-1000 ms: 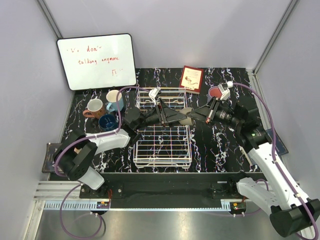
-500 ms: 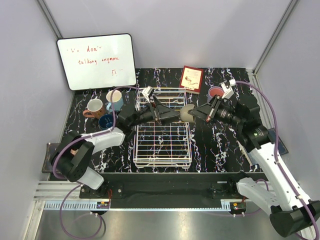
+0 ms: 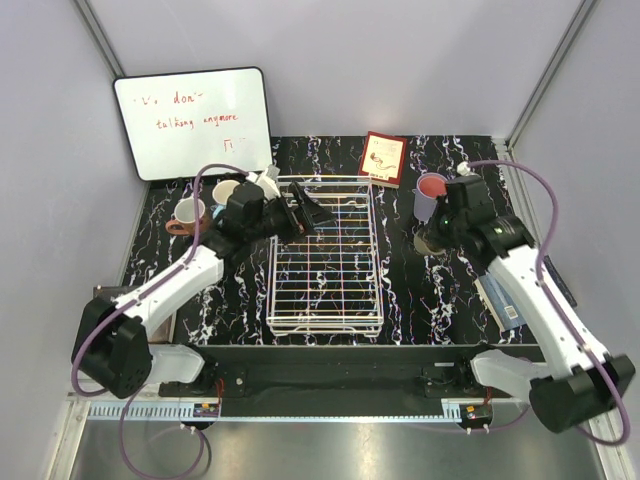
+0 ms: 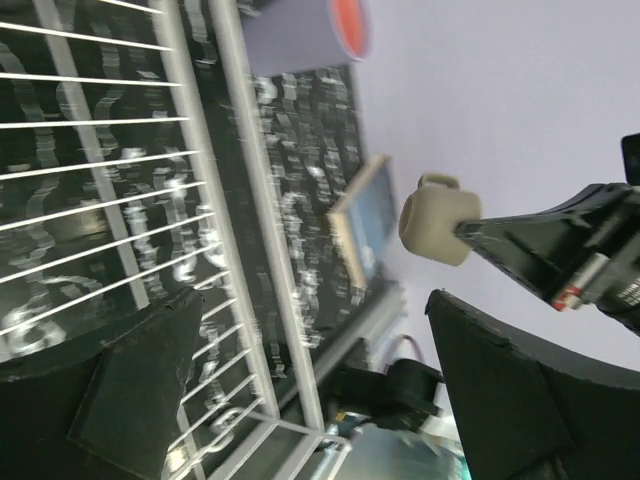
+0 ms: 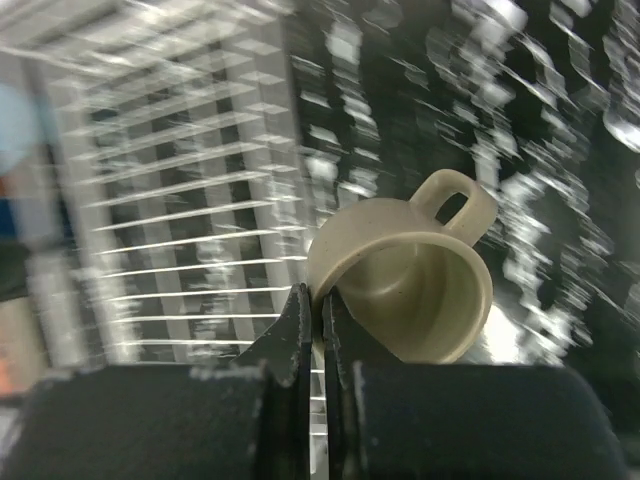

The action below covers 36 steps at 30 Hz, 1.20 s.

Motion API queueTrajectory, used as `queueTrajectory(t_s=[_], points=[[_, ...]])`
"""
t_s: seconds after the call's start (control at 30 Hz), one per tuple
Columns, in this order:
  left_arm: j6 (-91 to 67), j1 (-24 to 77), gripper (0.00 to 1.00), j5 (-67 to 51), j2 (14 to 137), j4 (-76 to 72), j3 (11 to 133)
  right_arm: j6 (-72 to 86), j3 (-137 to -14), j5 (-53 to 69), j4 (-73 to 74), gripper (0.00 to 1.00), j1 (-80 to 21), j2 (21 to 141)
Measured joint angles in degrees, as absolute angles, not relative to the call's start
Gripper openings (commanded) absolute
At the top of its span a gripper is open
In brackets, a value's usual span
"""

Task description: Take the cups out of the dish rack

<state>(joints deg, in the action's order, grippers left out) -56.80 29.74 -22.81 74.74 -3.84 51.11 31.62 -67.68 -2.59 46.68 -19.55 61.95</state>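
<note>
Right wrist: right tool pinches beige cup rim beside rack.

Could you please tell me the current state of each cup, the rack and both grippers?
Dish rack: no cups inside.
Grey-beige mug: gripped by its rim.
Lavender tumbler: upright on table.
Salmon mug: upright on table.
Left gripper: open, empty.
Right gripper: shut on grey-beige mug.

Beside the white dish rack, a grey-beige mug in the right end effector.
</note>
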Motion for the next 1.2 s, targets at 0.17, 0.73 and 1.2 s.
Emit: queueTrajectory(t_s=[0.17,0.73,1.2], points=[[-52.23,29.74,0.99,-14.28,71.48,10.87,53.12,31.29,-66.11,-10.59,51.13,0.00,-19.55,72.34],[-47.37,29.74,0.99,-5.17,64.12,27.70,52.29,28.67,-73.69,-18.26,46.30,0.00,-16.80,97.47],[-46.30,29.74,0.99,-4.58,62.59,28.77,51.44,28.47,-75.59,-17.78,42.59,0.00,-16.05,105.65]])
